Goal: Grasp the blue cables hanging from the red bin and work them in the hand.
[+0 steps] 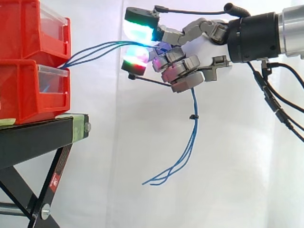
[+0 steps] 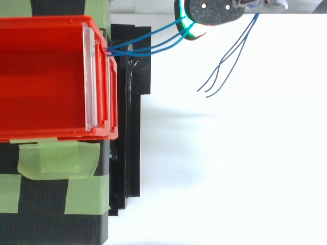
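My hand (image 1: 200,50) is out past the stand's (image 1: 42,133) end edge, level with the stacked red bins (image 1: 28,95). Fingers (image 1: 183,71) are curled, pinching the blue cables (image 1: 95,49). Cables run from the lower bin's front into my grip, and their loose ends dangle below my palm.

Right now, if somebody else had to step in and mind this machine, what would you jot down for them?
Hand: shut on the blue cables, curled round them, out in front of the bins.
Cables: they leave the front of the stacked red bins on the black stand and run across the gap into the hand. Their free ends dangle below it.
Done: the cables are grasped.
Left: working them in the hand. How far that has got cannot be told from here.
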`<action>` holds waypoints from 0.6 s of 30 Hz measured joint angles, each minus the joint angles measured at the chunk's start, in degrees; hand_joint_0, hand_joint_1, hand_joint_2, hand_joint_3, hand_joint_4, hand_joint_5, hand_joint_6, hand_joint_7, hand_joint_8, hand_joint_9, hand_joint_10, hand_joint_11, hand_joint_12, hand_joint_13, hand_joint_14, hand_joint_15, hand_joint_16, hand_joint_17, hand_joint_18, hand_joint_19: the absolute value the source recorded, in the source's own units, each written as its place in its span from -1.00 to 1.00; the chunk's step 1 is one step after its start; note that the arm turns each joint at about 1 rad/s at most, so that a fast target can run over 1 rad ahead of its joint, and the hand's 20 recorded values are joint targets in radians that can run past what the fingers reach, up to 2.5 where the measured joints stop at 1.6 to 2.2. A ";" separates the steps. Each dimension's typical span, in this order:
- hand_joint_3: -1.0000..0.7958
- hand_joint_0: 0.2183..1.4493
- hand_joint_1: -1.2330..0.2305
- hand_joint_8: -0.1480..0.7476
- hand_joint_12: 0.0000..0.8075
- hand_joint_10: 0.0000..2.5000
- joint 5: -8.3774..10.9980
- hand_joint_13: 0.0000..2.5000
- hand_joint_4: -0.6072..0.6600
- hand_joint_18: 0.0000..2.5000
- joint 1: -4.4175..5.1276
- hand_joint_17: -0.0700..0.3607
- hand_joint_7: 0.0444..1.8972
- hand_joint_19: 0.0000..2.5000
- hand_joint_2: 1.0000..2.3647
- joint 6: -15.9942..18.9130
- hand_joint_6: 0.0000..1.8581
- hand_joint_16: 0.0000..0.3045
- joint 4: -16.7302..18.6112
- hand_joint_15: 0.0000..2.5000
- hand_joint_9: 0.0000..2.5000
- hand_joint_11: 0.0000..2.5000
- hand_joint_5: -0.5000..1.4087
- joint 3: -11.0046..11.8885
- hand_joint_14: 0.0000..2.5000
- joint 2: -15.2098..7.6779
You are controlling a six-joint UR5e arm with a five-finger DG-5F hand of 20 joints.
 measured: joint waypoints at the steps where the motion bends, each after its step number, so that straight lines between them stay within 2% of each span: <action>1: -0.71 0.09 -0.19 0.15 0.06 1.00 -0.02 -0.21 0.28 0.18 0.00 -0.13 0.21 0.31 -0.99 0.00 -0.09 -0.66 0.00 0.10 -0.51 0.96 -0.45 -0.01 1.00 0.00; 5: -0.60 0.13 -0.26 0.15 0.06 1.00 -0.05 -0.22 0.28 0.18 0.00 -0.13 0.17 0.31 -0.98 0.00 -0.05 -0.66 0.00 0.10 -0.52 0.97 -0.47 0.00 1.00 0.00; 8: -0.26 0.24 -0.32 0.14 0.05 1.00 -0.06 -0.22 0.28 0.18 0.00 -0.13 0.14 0.30 -0.97 0.00 0.03 -0.66 0.00 0.09 -0.52 0.92 -0.50 0.02 1.00 -0.01; 10: -0.05 0.23 -0.31 0.13 0.05 1.00 -0.05 -0.22 0.27 0.18 -0.01 -0.13 0.12 0.31 -0.97 0.00 0.07 -0.66 0.00 0.10 -0.52 0.95 -0.50 0.01 1.00 0.00; 12: -0.01 0.22 -0.30 0.14 0.07 1.00 -0.06 -0.21 0.28 0.19 -0.01 -0.10 0.11 0.29 -0.97 0.00 0.08 -0.64 0.00 0.10 -0.52 0.93 -0.51 0.01 1.00 -0.01; 14: -0.24 0.13 -0.27 0.14 0.07 1.00 -0.06 -0.22 0.28 0.19 -0.01 -0.10 0.13 0.30 -0.97 0.00 0.06 -0.64 0.00 0.11 -0.53 0.92 -0.51 0.02 1.00 -0.02; 16: -0.70 0.07 -0.25 0.15 0.04 1.00 -0.06 -0.24 0.28 0.17 -0.01 -0.12 0.15 0.32 -0.99 0.00 0.02 -0.65 0.00 0.09 -0.54 0.96 -0.51 0.02 1.00 -0.02; 17: -0.84 0.03 -0.24 0.14 0.06 1.00 -0.06 -0.24 0.28 0.17 -0.01 -0.12 0.14 0.32 -0.99 0.00 0.03 -0.65 0.00 0.08 -0.53 0.94 -0.51 0.01 1.00 -0.02; 18: -0.90 0.03 -0.23 0.15 0.06 1.00 -0.06 -0.24 0.28 0.17 -0.01 -0.12 0.15 0.31 -0.99 0.00 0.03 -0.65 0.00 0.08 -0.53 0.94 -0.51 0.02 1.00 -0.02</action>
